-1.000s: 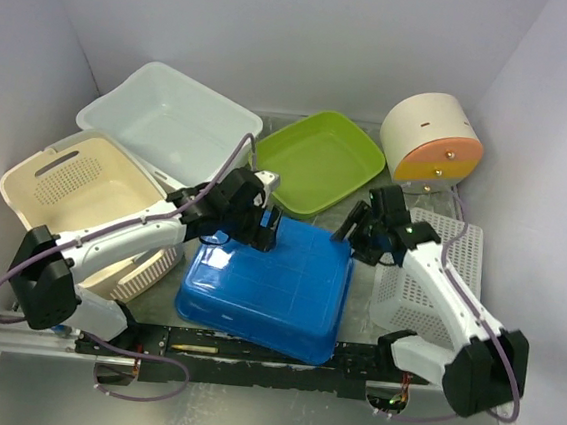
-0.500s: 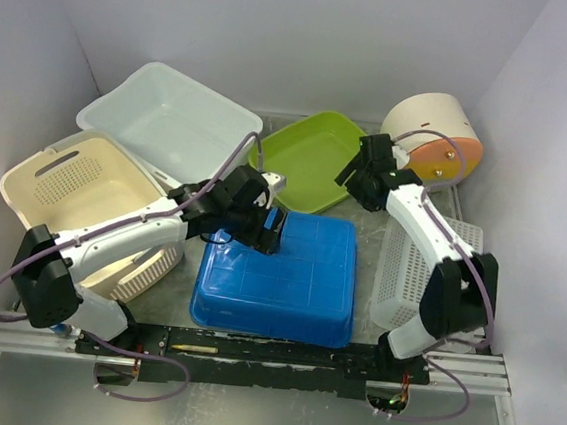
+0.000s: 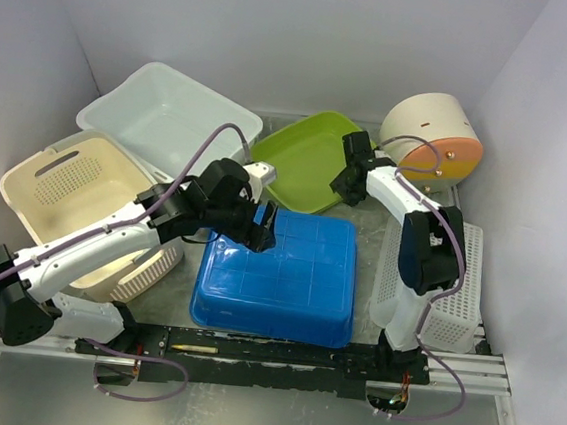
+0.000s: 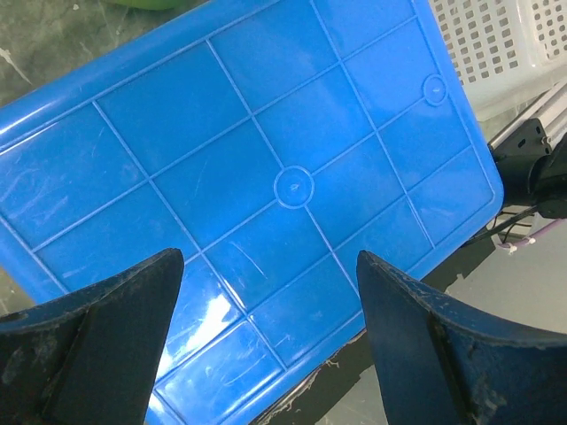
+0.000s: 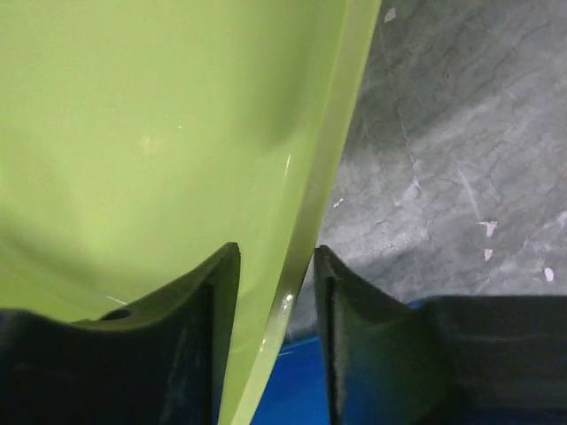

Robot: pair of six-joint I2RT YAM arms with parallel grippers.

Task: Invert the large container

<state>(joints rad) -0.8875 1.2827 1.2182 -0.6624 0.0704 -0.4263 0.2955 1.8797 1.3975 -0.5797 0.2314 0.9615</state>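
Note:
The large blue container (image 3: 278, 272) lies upside down on the table, its ribbed bottom facing up; it fills the left wrist view (image 4: 292, 186). My left gripper (image 3: 262, 229) is open and empty just above its far left corner, with the fingers (image 4: 115, 310) spread wide over the bottom. My right gripper (image 3: 345, 183) is at the near right rim of the green tray (image 3: 314, 160). In the right wrist view (image 5: 276, 250) its jaws stand narrowly apart astride that rim (image 5: 328, 159), not clamped on it.
A white tub (image 3: 167, 121) stands at the back left and a cream perforated basket (image 3: 80, 188) at the left. A white lattice basket (image 3: 438, 278) is at the right and a round cream and orange container (image 3: 431, 136) at the back right. A black rail (image 3: 250, 350) runs along the front.
The blue container has settled flat from a tilt. My right arm has swung away from its right edge, back to the green tray's rim. The left gripper has stayed over the far left corner.

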